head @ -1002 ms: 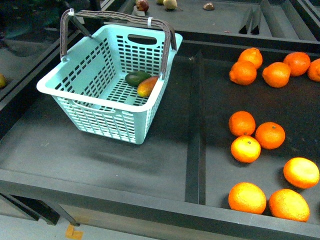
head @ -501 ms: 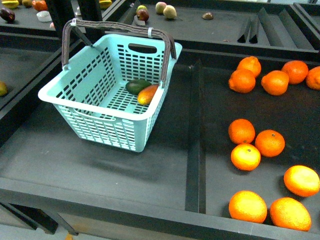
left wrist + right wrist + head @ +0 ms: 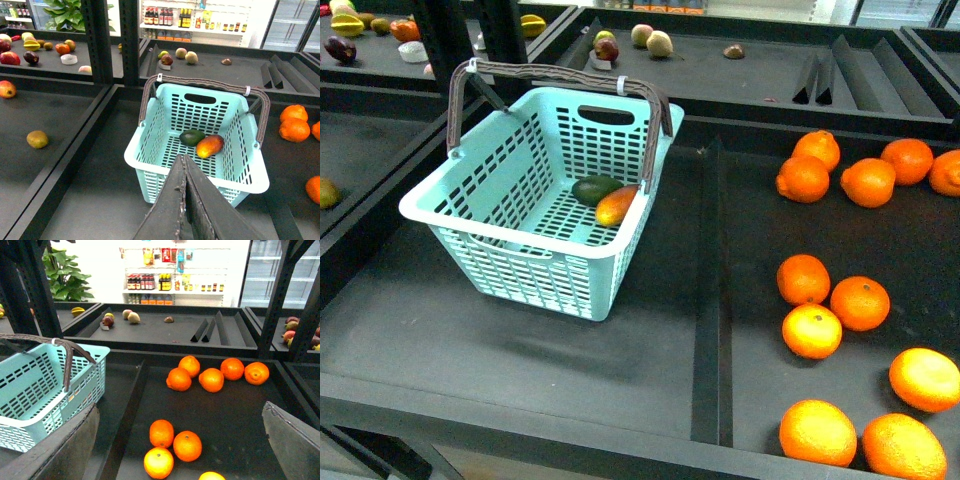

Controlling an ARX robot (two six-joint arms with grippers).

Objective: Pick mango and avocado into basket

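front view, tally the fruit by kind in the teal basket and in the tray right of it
Round orange citrus fruits in the right tray: 11
Orange-yellow mango in the light teal plastic basket: 1
Dark green avocado in the basket: 1
Total: 13

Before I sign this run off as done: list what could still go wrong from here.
1. The mango lies against the basket wall, touching the avocado; a bump could roll both across the slotted floor.
2. The left gripper, shut, is well back from the basket's near rim, but a low move in might nudge or tip the basket.
3. The upright brown handles could snag an arm crossing over.
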